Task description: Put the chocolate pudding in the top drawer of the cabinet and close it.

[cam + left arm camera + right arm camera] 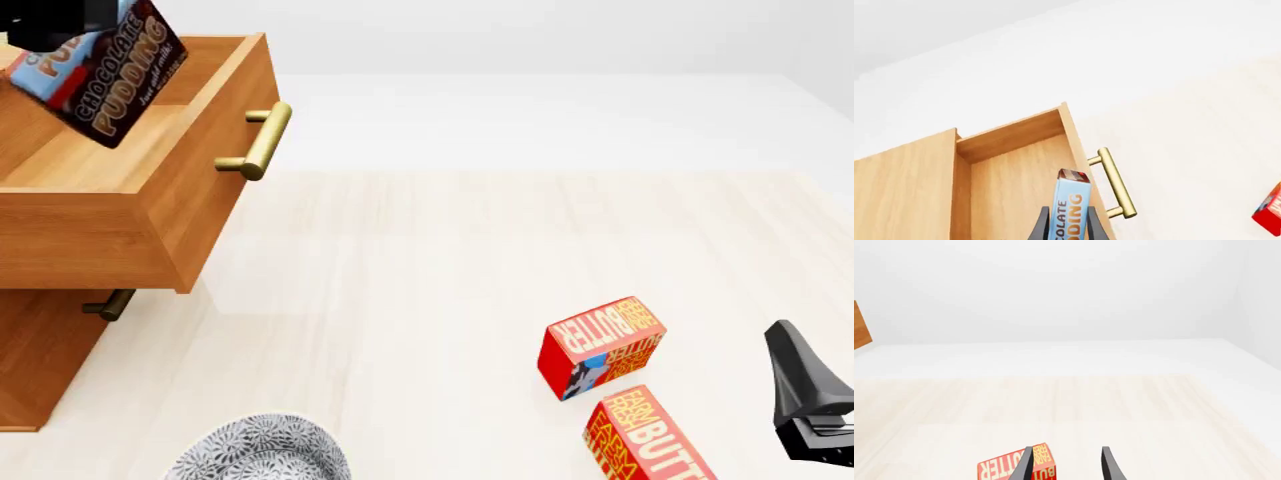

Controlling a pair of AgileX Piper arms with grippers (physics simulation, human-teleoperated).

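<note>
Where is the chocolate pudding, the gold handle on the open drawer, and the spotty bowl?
chocolate pudding [118, 85]: front view, on its dark brown lettered face.
top drawer handle [262, 142]: front view, middle of the brass bar.
speckled bowl [260, 455]: front view, on its patterned surface.

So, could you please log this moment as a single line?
left gripper: shut on pudding, above open top drawer | right gripper: open, idle by butter boxes | pudding not yet in drawer

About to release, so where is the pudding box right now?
In the front view the pudding box is at far upper left, held tilted in the left gripper above the open top drawer, not yet resting inside it.
</note>
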